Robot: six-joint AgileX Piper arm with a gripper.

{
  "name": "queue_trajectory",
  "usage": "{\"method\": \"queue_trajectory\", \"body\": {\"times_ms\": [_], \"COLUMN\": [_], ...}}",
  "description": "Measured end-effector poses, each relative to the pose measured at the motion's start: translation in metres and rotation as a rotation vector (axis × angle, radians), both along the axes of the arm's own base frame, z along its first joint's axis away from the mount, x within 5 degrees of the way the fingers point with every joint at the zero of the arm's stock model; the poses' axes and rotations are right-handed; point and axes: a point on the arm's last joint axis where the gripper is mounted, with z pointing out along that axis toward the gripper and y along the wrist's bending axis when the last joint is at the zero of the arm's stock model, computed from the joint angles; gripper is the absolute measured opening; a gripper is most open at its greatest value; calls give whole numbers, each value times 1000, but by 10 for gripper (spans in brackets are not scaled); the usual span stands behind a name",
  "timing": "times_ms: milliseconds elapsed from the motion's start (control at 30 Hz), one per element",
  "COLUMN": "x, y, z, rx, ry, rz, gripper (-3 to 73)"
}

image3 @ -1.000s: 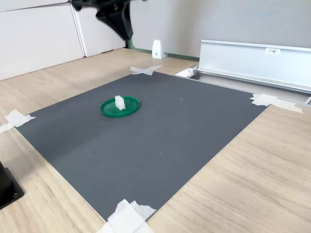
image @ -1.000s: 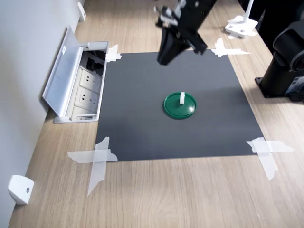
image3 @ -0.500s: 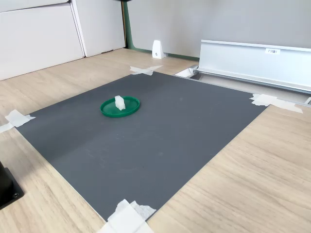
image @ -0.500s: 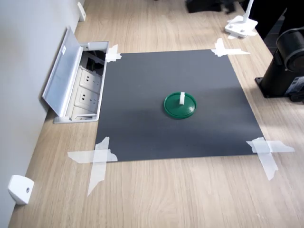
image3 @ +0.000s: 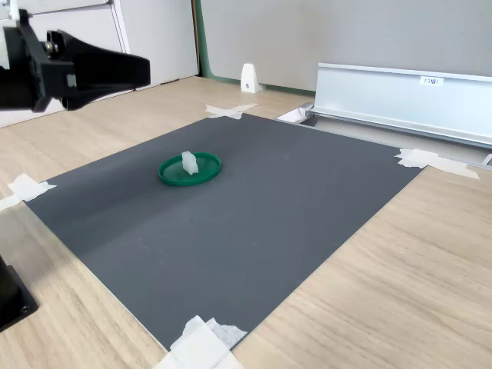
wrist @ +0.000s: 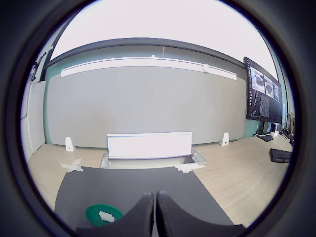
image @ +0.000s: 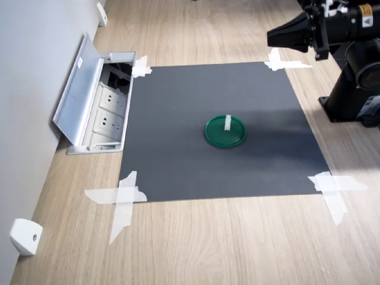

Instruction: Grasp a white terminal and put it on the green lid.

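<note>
The white terminal (image: 227, 123) stands on the green lid (image: 225, 135) near the middle of the dark mat; both exterior views show it, with the terminal (image3: 188, 162) on the lid (image3: 204, 171). In the wrist view the lid (wrist: 94, 214) and terminal (wrist: 105, 216) lie far below and to one side. My gripper (image: 271, 36) hangs high in the air at the first exterior view's upper right, level and well away from the lid. Its tip (image3: 144, 68) points across the mat. The fingers (wrist: 146, 213) press together with nothing between them.
The dark mat (image: 178, 148) is taped at its corners to a wooden table. An open socket box (image: 101, 107) with a raised metal flap sits at the first exterior view's left. The arm's black base (image: 356, 89) stands at the right, a white wedge block (image: 25, 236) at lower left.
The arm left the space above the mat's far edge, went nearly out of both views, and now shows level at the first exterior view's upper right. Terminal and lid have not moved.
</note>
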Motion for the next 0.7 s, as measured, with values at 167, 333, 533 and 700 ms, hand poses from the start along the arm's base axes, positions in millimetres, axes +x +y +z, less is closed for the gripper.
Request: {"method": "queue_trajectory", "body": {"times_ms": [167,333,533,700], "x": [1,1,1,1], "y": [0,0,0,0], "z": [-8,-12,-12,-12], "rx": [3,5,5,5], "ry": [21,34,33,33], "rz": [0,0,0,0], "gripper": [-7,-7,-7,-8]}}
